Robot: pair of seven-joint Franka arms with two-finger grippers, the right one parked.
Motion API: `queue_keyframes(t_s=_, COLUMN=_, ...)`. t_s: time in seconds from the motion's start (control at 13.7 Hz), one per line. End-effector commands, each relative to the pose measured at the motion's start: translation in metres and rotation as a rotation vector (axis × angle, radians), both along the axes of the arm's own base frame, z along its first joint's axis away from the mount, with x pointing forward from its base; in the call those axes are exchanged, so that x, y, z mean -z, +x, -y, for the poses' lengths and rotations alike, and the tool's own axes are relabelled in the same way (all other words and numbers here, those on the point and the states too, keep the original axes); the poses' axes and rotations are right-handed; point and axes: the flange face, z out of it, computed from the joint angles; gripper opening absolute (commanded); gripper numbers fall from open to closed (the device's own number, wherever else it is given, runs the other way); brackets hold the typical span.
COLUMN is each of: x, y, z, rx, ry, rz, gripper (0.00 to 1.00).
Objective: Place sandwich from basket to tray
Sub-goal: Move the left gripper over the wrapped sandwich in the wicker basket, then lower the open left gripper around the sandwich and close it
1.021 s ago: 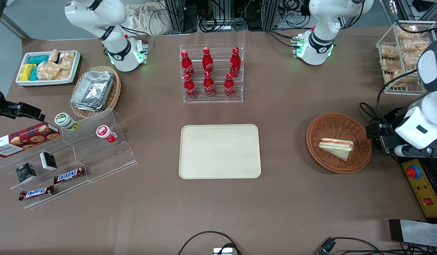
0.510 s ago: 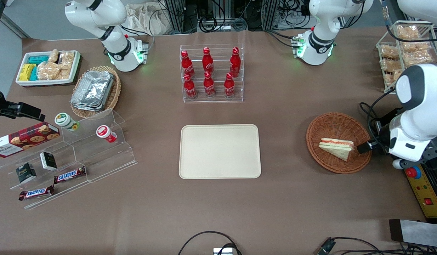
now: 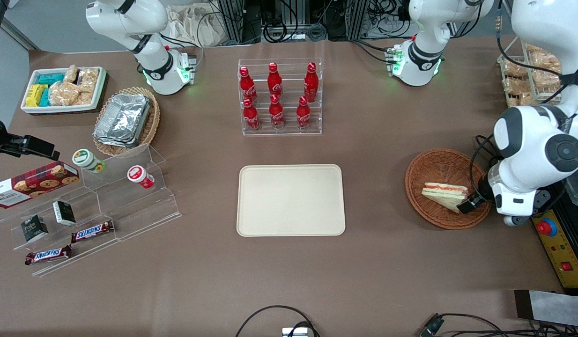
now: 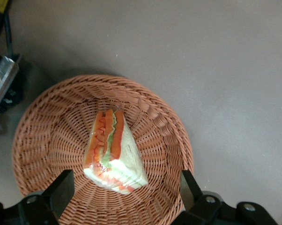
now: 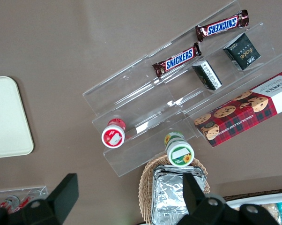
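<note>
The sandwich (image 3: 446, 195), a wrapped white-bread wedge with red-orange and green layers, lies in the round reddish-brown wicker basket (image 3: 439, 161) toward the working arm's end of the table. It also shows in the left wrist view (image 4: 114, 152), lying in the basket (image 4: 47, 131). My left gripper (image 3: 471, 204) hovers above the basket's rim beside the sandwich, open and empty; in the left wrist view the gripper (image 4: 127, 187) has its fingers spread wide, apart from the sandwich. The cream-beige tray (image 3: 291, 200) lies flat at the table's middle.
A rack of red bottles (image 3: 279, 98) stands farther from the front camera than the tray. A yellow control box with a red button (image 3: 556, 243) lies beside the basket. A wire rack of bagged pastries (image 3: 528, 75) stands at the working arm's end. Clear display steps (image 3: 92, 206) hold snacks at the parked arm's end.
The left arm has come down beside the basket, and its gripper now hovers over the basket's rim beside the sandwich. The sandwich has not moved.
</note>
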Motion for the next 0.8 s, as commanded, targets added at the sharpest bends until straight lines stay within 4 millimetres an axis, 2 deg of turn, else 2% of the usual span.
queue_keyframes(t_s=0.0, x=0.025, y=-0.003, z=0.000, rx=-0.041, ry=-0.008, rz=0.009, gripper=1.00)
queue_keyframes(t_s=0.22, x=0.052, y=-0.019, z=-0.001, rx=-0.043, ry=-0.012, rz=0.030, gripper=1.00)
queue_keyframes(t_s=0.44, x=0.068, y=-0.028, z=-0.009, rx=-0.057, ry=-0.007, rz=0.012, gripper=1.00)
queue_keyframes(t_s=0.73, x=0.063, y=-0.025, z=-0.008, rx=-0.074, ry=-0.007, rz=0.020, gripper=1.00)
